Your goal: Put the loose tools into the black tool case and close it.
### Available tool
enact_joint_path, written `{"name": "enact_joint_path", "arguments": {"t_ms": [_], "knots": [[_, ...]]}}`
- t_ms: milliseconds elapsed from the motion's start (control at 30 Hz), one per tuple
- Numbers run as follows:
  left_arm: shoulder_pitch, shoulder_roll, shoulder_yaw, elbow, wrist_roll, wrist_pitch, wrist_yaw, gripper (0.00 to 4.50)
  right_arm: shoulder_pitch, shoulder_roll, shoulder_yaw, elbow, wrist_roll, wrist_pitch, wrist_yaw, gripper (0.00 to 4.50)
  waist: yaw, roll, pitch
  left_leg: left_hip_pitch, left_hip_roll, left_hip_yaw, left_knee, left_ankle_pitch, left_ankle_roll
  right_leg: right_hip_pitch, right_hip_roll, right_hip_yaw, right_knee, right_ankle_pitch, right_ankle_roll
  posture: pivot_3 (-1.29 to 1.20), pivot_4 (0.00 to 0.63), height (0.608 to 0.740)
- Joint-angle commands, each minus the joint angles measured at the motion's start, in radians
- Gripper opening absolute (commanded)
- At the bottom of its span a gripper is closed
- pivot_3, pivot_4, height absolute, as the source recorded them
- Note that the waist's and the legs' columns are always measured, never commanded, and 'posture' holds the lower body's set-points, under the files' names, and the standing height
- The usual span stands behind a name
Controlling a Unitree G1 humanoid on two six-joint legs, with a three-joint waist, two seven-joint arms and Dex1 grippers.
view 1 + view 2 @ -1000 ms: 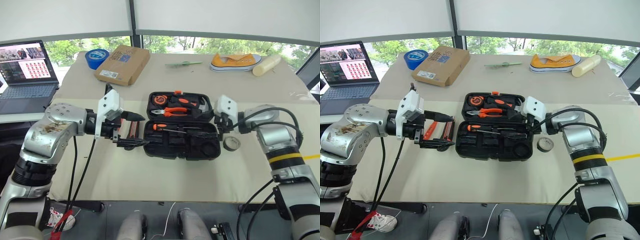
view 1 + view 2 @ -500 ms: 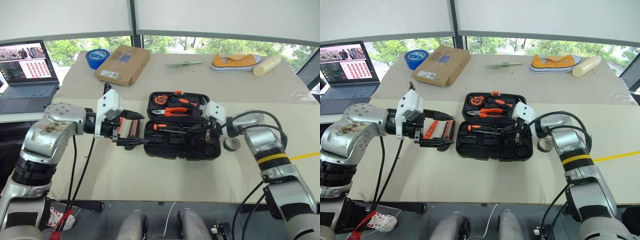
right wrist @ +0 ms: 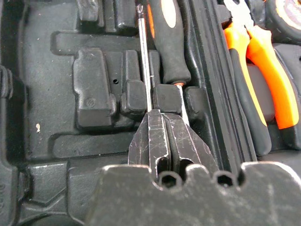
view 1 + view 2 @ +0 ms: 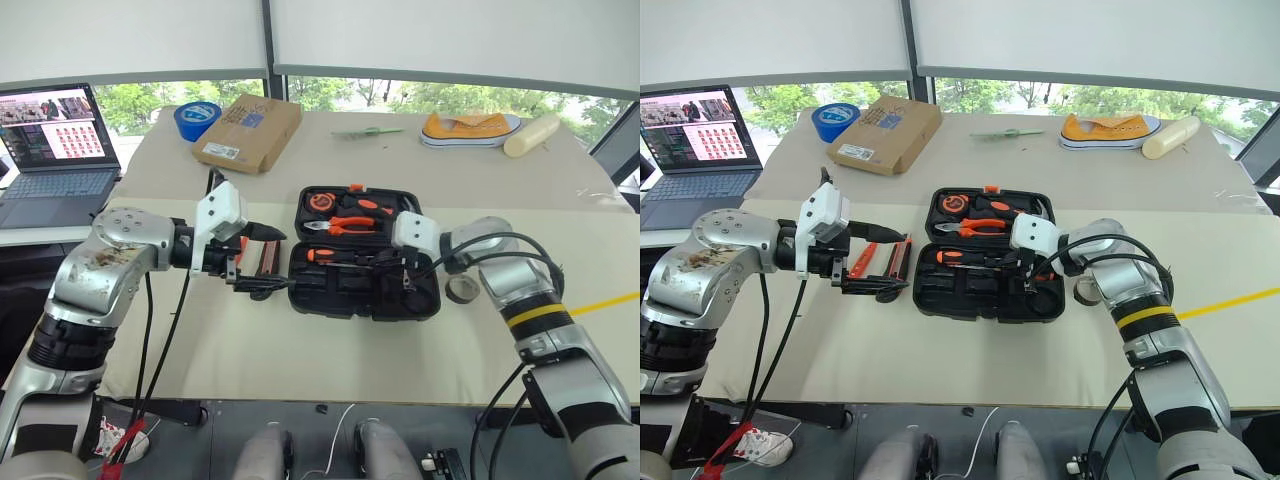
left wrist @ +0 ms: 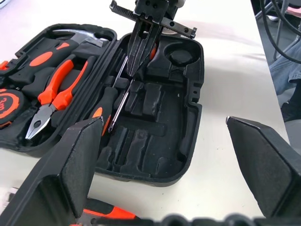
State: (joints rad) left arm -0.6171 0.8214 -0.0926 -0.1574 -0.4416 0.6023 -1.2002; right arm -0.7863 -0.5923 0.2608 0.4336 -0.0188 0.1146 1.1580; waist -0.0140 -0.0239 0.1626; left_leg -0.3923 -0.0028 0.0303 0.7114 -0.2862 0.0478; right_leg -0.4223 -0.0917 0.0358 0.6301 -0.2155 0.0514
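Here we were partway through loading the black tool case (image 4: 365, 270), which lay open on the table (image 4: 300, 350). Our right gripper (image 5: 141, 56) had its jaws closed over the case's near half, holding nothing, just over the thin shaft of a screwdriver (image 3: 146, 70) at its slot. Our left gripper (image 4: 262, 262) hovered wide open and empty beside the case, above the utility knife (image 4: 902, 256). Next, we judged, the shaft needed pressing home.

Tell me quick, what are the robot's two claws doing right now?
Left gripper: open, holding nothing, beside the open black moulded plastic tool case.
Right gripper: shut over the case; it holds nothing, just over the thin metal screwdriver shaft.
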Motion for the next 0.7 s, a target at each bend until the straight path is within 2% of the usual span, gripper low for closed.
{"name": "enact_joint_path", "arguments": {"t_ms": [33,233,333,433,500,600,633,700], "knots": [[0.042,0.029,0.072,-0.034,0.003,-0.003,0.047,4.50,0.007,-0.021,-0.096,-0.094,0.076,0.085,-0.015,0.09,-0.001,0.000,0.000,-0.001,0.000,0.000,0.000,0.000,0.000,-0.001,0.000,0.000,0.000,0.000,0.000,0.00,0.150,0.735],[0.287,0.078,0.323,-0.159,-0.055,0.143,0.186,4.50,0.065,-0.091,-0.290,-0.399,0.332,0.363,0.012,0.09,-0.004,0.001,0.001,-0.015,0.001,0.000,0.000,0.002,-0.003,-0.018,0.000,0.001,0.004,0.000,0.000,0.00,0.150,0.735],[0.491,0.091,0.490,-0.224,-0.045,0.208,0.247,4.50,0.147,-0.151,-0.350,-0.564,0.441,0.494,0.016,0.09,-0.003,0.001,0.001,-0.015,0.002,0.000,-0.002,0.001,-0.001,-0.018,0.000,-0.001,0.002,0.000,-0.001,0.00,0.150,0.735],[0.654,0.086,0.590,-0.243,-0.010,0.201,0.274,4.50,0.225,-0.207,-0.364,-0.668,0.481,0.534,0.026,0.78,0.000,0.001,0.001,-0.014,0.002,0.000,-0.003,0.000,-0.001,-0.016,-0.002,-0.002,0.001,0.000,-0.001,0.00,0.150,0.735],[0.728,0.071,0.637,-0.237,-0.003,0.200,0.298,4.50,0.271,-0.232,-0.373,-0.709,0.501,0.539,0.031,1.44,0.002,0.001,0.001,-0.012,0.001,0.000,-0.003,0.000,0.000,-0.015,-0.004,-0.002,0.000,0.000,-0.001,0.00,0.150,0.735],[0.785,0.071,0.662,-0.245,-0.007,0.208,0.320,4.50,0.300,-0.245,-0.388,-0.741,0.536,0.561,0.010,2.48,0.009,0.001,0.001,-0.012,0.000,0.000,-0.003,0.000,-0.001,-0.015,-0.006,-0.003,-0.002,0.000,-0.001,0.00,0.150,0.735],[0.787,0.074,0.661,-0.251,-0.009,0.218,0.330,4.50,0.304,-0.247,-0.392,-0.751,0.545,0.568,0.004,2.72,0.012,0.001,0.001,-0.012,0.000,0.000,-0.003,0.000,-0.001,-0.015,-0.006,-0.003,-0.003,0.001,-0.002,0.00,0.150,0.735],[0.761,0.087,0.647,-0.261,-0.026,0.257,0.354,4.50,0.311,-0.251,-0.400,-0.772,0.566,0.582,-0.005,3.47,0.016,0.001,0.001,-0.011,0.000,0.000,-0.003,0.001,-0.002,-0.014,-0.006,-0.004,-0.002,0.001,-0.003,0.00,0.150,0.735]]}}
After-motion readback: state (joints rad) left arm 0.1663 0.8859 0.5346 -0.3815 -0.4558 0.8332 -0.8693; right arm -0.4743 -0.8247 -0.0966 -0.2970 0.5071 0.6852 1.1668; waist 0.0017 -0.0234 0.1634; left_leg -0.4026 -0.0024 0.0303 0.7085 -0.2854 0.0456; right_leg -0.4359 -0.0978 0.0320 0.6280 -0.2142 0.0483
